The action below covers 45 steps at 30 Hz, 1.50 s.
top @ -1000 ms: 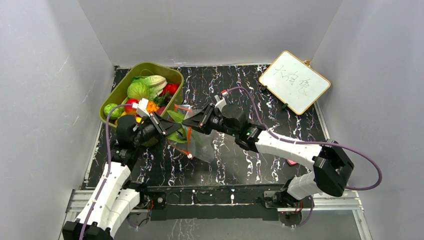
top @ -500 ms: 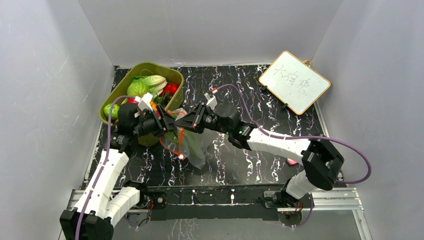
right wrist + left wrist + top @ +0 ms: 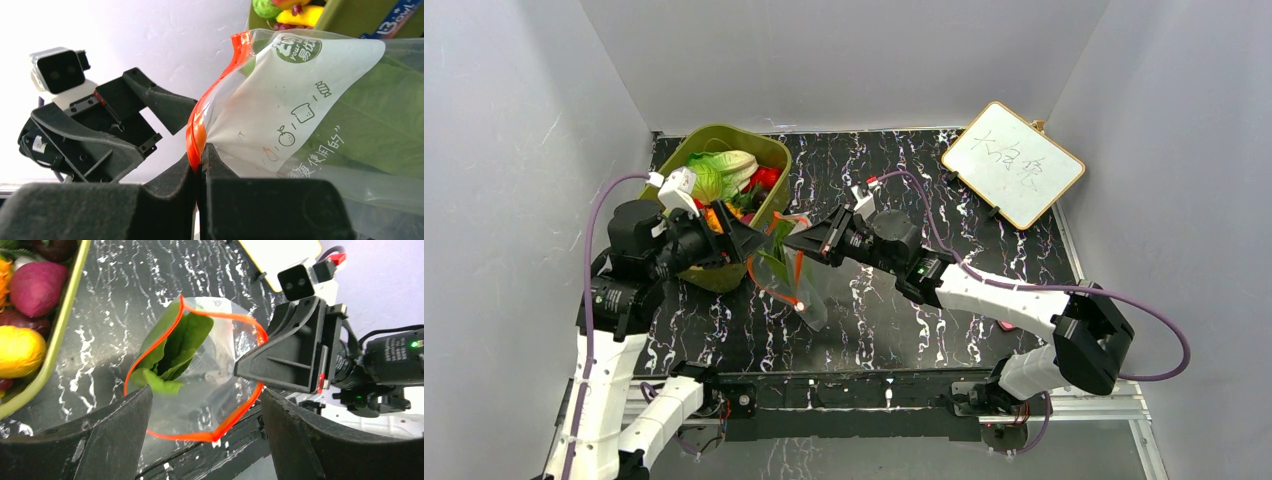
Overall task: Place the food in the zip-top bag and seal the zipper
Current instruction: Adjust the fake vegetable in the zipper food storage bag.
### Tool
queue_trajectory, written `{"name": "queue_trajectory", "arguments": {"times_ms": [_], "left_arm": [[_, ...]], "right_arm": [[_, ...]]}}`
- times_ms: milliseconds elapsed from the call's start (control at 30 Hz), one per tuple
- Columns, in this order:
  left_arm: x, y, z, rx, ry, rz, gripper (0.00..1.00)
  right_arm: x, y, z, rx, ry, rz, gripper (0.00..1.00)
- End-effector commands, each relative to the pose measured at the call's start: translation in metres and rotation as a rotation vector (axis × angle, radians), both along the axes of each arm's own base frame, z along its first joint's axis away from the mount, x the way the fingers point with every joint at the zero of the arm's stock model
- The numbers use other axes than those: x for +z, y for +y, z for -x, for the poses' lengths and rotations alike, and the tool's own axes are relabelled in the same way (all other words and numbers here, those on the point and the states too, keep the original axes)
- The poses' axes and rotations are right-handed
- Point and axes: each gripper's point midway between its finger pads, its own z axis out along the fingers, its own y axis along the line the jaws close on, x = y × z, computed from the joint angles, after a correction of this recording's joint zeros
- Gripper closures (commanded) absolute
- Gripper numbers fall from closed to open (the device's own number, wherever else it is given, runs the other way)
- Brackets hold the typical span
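Top external view: the left gripper [image 3: 749, 244] hangs just beside the near right corner of the olive-green tub [image 3: 657, 183], jaws spread wide, nothing between them. The right gripper [image 3: 790, 239] faces it from the right, tips near each other with the mouth of the zip-top bag [image 3: 792, 283] between the two. The bag sits on the right side of the tub, over the dark marbled table [image 3: 894, 320]; I cannot tell whether its lower end rests on the surface. A small white slider tab [image 3: 801, 306] shows at the near end of the mouth. The pale cabbage [image 3: 730, 165] and a red fruit [image 3: 766, 177] lie in the tub, along with other pieces. A white wood-framed board [image 3: 1012, 163] stands at the far right, well apart from the bag. Left wrist view: both of this gripper's fingers [image 3: 95, 440] frame the bottom of the picture, far apart, clear of the bag. The bag's mouth gapes toward the camera in a rough loop, and a long green leaf [image 3: 176, 347] lies inside, against the side nearest the tub. A purple-red piece [image 3: 37, 280] and a yellow piece [image 3: 17, 350] are in the tub at the left. Right wrist view: the right fingers [image 3: 165, 197] are pressed together on the zipper [image 3: 196, 134], pinching the red-orange strip and holding that edge of the mouth up. The leaf shows green through the clear printed plastic.
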Motion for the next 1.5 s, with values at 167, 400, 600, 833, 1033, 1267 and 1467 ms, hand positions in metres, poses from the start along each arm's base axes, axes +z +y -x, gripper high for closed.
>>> {"name": "queue_trajectory", "arguments": {"times_ms": [167, 400, 600, 833, 1033, 1267, 1467], "left_arm": [[-0.051, 0.049, 0.021, 0.133, 0.136, -0.279, 0.32], [-0.065, 0.040, 0.022, 0.098, 0.157, -0.240, 0.46], [-0.087, 0.029, 0.012, 0.083, 0.175, -0.183, 0.48], [-0.110, 0.001, -0.008, -0.014, 0.193, -0.076, 0.67], [-0.027, -0.014, 0.000, -0.089, 0.069, 0.019, 1.00], [0.014, -0.032, 0.012, -0.165, -0.157, 0.207, 1.00], [-0.023, -0.035, 0.005, -0.188, -0.028, 0.171, 1.00]], "right_arm": [[0.032, -0.011, -0.001, -0.024, -0.056, -0.054, 1.00], [0.027, -0.012, 0.000, -0.022, -0.048, -0.048, 1.00], [0.025, -0.011, 0.001, -0.015, -0.043, -0.050, 1.00], [0.012, -0.010, 0.001, -0.013, -0.040, -0.012, 1.00], [-0.035, -0.036, -0.022, -0.149, 0.014, 0.256, 1.00], [-0.043, -0.064, -0.034, -0.258, -0.040, 0.424, 1.00], [-0.015, -0.069, -0.035, -0.269, -0.104, 0.458, 1.00]]}}
